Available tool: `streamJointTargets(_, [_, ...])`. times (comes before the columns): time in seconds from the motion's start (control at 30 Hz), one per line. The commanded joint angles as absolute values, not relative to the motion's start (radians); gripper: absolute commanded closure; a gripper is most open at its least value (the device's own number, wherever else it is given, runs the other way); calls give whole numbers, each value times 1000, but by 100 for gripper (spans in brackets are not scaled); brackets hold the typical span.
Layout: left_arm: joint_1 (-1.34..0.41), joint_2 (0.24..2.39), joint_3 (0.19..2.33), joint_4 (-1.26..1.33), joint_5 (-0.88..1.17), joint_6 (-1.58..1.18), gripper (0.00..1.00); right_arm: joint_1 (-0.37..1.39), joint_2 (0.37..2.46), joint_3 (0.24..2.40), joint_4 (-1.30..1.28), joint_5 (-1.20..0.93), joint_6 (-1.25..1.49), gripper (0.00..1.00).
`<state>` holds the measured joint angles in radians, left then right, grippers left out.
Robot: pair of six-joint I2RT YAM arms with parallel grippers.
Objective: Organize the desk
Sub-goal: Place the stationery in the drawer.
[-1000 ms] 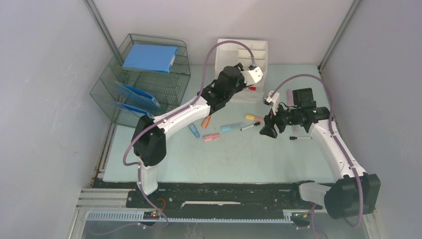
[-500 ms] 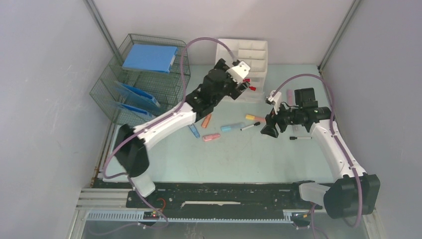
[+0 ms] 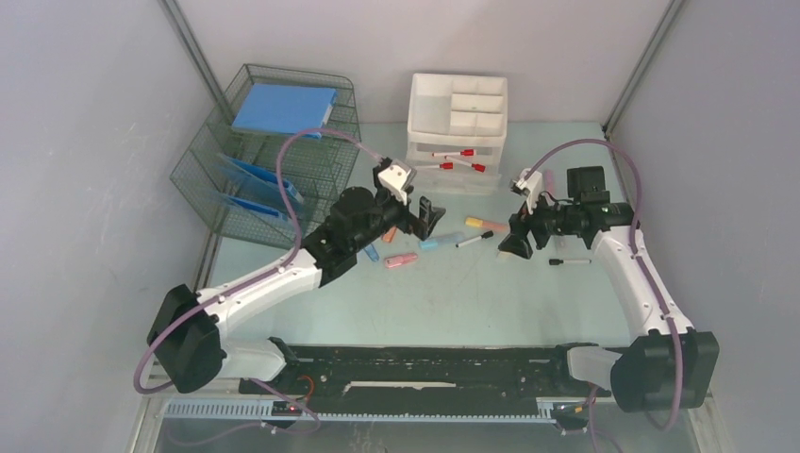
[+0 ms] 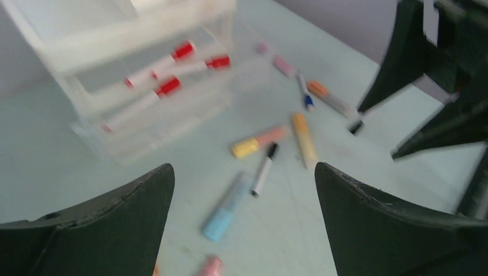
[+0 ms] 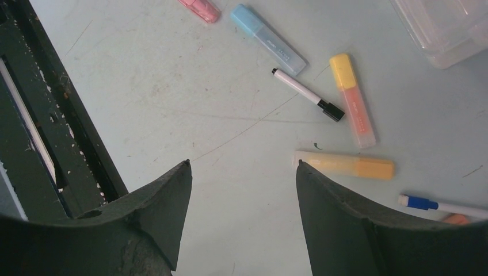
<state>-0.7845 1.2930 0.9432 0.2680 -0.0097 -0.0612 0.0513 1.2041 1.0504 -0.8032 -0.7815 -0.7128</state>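
The desk point(image 3: 472, 302) is lying beneath both grippers. The left gripper point(image 3: 426, 215) is hovering over the desk's middle, jaws spread wide and gripping nothing, with loose pens lying on the mint surface under and just beside it. The right gripper point(image 3: 514, 247) is hanging over the right half, jaws well apart and likewise empty. A black-capped white marker point(image 5: 308, 95) and a yellow highlighter point(image 5: 345, 167) are lying on the desk just ahead of its fingertips.

In the top view, the left arm is covering part of an orange highlighter point(image 3: 390, 233). The left wrist view is coming through blurred, but the pens there are still recognisable. In the right wrist view, a pink highlighter point(image 5: 198, 8) is being cut off by the top edge and a blue-capped pen point(image 5: 443, 206) by the right edge.

At far left, a wire rack point(image 3: 325, 165) is holding a blue folder point(image 3: 285, 109) on its top tier, with more blue ones showing in the lower tiers. Behind the pens, a clear drawer unit point(image 3: 426, 115) is holding 3 red-capped markers point(image 3: 453, 165) in its lower part.
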Motion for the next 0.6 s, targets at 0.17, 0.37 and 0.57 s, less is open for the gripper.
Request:
streamJointTargets(0.17, [-779,1337,805,490,286,-365,6,9,1213,1064,-800,-798,-719,26])
streamJointTargets(0.37, [-785,1510,866,532,379,-456,13,-23,1215,1064,-802,-776,-726,26])
streamJointTargets(0.57, [-832,1666,990,389,240,-390,18,-34,1218,1064,-805,-774,-731,26])
